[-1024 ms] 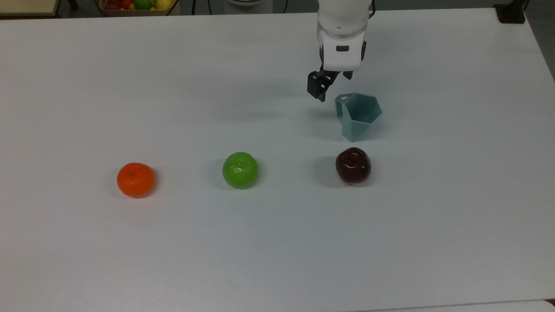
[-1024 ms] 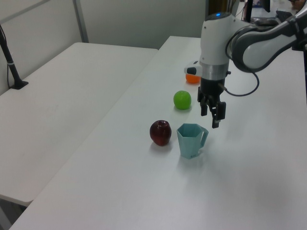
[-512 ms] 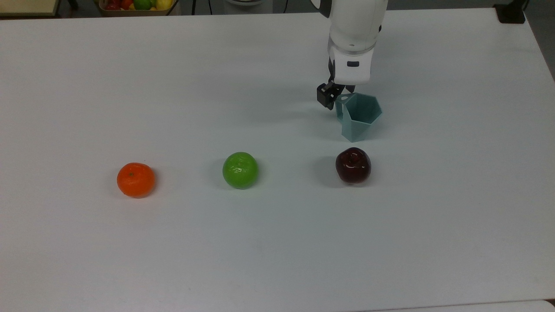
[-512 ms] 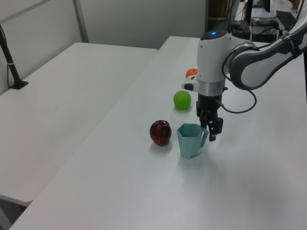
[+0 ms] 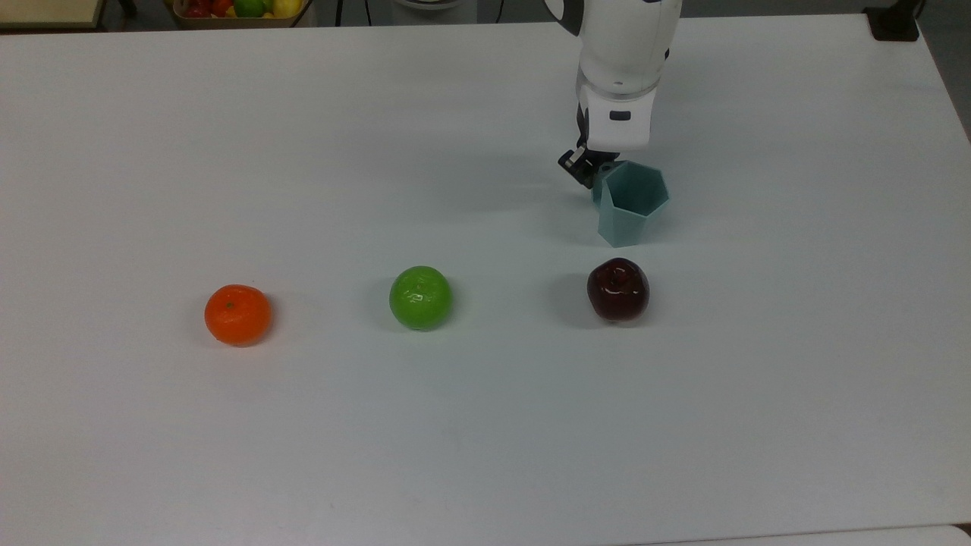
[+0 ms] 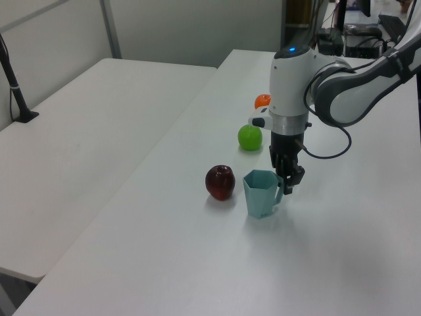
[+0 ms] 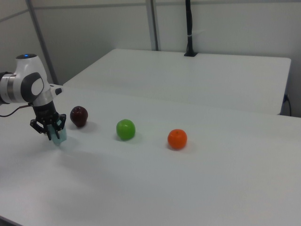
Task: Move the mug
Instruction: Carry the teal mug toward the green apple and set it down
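Top view: mug (image 5: 633,205) upright on table (image 5: 303,440), just behind red apple (image 5: 617,289), handle toward the top view's upper left. Gripper (image 5: 593,168) down at the handle; fingers narrowly spread astride it, closure not clear. Not lifted; grasp and move left, I judge.

Left view: mug (image 6: 262,193) right of apple (image 6: 220,182), mouth up, axis vertical, handle toward gripper (image 6: 287,182).

Right view: gripper (image 7: 51,131) at mug (image 7: 58,137), left of apple (image 7: 79,116); green apple (image 7: 125,129) and orange (image 7: 177,138) well apart.
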Robot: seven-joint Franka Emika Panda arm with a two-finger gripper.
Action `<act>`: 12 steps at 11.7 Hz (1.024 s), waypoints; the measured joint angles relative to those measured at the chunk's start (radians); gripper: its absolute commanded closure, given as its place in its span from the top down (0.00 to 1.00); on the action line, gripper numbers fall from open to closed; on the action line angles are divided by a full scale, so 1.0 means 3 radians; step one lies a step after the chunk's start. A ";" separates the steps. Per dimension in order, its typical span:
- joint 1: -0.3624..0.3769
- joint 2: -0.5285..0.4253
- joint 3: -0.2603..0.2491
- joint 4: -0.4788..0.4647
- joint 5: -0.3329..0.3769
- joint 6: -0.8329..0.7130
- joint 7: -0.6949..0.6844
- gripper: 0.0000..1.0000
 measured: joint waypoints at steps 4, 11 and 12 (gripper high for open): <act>0.0000 0.0000 0.0000 0.0006 -0.0037 0.0010 0.0114 0.04; -0.0062 -0.0222 -0.0011 0.0051 -0.0060 -0.0074 0.0182 0.03; -0.0098 -0.0309 -0.0018 0.0062 -0.0060 -0.0107 0.0189 0.02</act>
